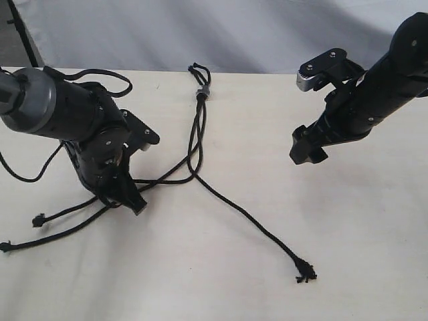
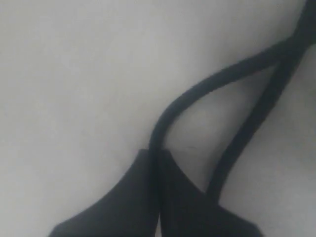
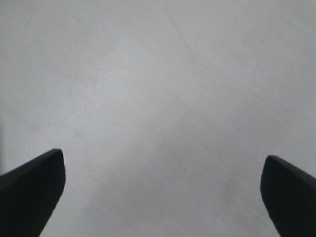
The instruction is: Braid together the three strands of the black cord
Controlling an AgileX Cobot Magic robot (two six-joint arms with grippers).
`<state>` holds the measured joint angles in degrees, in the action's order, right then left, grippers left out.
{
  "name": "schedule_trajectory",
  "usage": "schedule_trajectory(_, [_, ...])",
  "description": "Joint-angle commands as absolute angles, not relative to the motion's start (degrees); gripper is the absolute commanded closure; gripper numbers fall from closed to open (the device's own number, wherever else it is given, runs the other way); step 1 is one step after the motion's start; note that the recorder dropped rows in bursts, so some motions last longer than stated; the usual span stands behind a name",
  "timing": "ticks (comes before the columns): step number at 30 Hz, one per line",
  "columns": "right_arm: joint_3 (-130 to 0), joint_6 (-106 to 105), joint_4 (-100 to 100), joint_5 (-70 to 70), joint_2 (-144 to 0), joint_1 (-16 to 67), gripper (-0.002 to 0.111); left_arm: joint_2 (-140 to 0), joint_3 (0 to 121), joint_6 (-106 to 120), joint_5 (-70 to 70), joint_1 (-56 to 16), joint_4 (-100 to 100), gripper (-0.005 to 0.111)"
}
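Frayed strand tip (image 1: 306,273) lies nearest in the exterior view; the black cord (image 1: 198,127) fans over the table (image 1: 374,254) from its grey band (image 1: 202,92). Left wrist view: left gripper (image 2: 157,155) pressed together, pinching one strand (image 2: 222,74). Right wrist view: right gripper (image 3: 162,163) spread wide over the table.

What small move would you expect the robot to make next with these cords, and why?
Probably the left gripper should carry its pinched strand across the free strand lying toward the right. Its jaws are shut on that strand, no braid shows below the grey band yet, and the right gripper hangs open above bare table.
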<state>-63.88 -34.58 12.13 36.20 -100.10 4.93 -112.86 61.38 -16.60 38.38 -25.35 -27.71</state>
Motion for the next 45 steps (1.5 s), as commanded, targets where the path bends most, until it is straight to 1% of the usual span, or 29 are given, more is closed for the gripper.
schedule_trajectory(1, [-63.89,-35.10,12.60,35.93,-99.58,4.75,0.005,-113.66,58.21,-8.09,37.75,-29.36,-9.20,0.106])
schedule_trajectory(3, [-63.89,-35.10,12.60,35.93,-99.58,4.75,0.005,-113.66,58.08,0.00,38.82,-32.43,0.00,0.106])
schedule_trajectory(6, [-63.89,-35.10,12.60,35.93,-99.58,4.75,0.005,-112.96,58.52,11.17,39.30,-39.10,9.99,0.106])
schedule_trajectory(9, [-63.89,-35.10,12.60,35.93,-99.58,4.75,0.005,-110.96,60.21,13.49,39.15,-45.55,9.08,0.106])
schedule_trajectory(12, [-63.89,-35.10,12.60,35.93,-99.58,4.75,0.005,-107.46,61.35,9.32,38.93,-47.19,4.58,0.106])
schedule_trajectory(15, [-63.89,-35.10,12.60,35.93,-99.69,4.75,0.005,-103.06,61.35,3.92,39.11,-46.06,-1.55,0.106])
schedule_trajectory(20, [-63.89,-35.10,12.60,35.93,-99.69,4.75,0.005,-99.67,60.79,-4.11,39.51,-40.95,-11.00,0.106])
schedule_trajectory(27, [-63.89,-35.10,12.60,36.04,-99.69,4.75,0.005,-100.01,56.15,-4.97,38.46,-32.87,-11.39,0.106])
schedule_trajectory(30, [-63.89,-35.10,12.60,36.04,-99.69,4.75,0.005,-100.01,53.81,-5.39,35.31,-30.54,-11.39,0.106])
schedule_trajectory(36, [-63.89,-35.10,13.45,36.04,-99.69,4.75,0.005,-100.01,49.11,-5.39,26.36,-29.95,-11.15,0.106])
schedule_trajectory(44, [-63.89,-35.21,15.61,36.29,-99.69,4.75,0.005,-100.01,49.11,-6.91,26.80,-29.95,-11.15,0.106])
schedule_trajectory(45, [-63.89,-36.22,15.59,36.94,-99.69,4.85,0.005,-100.01,49.11,-6.91,26.90,-29.95,-11.26,0.103])
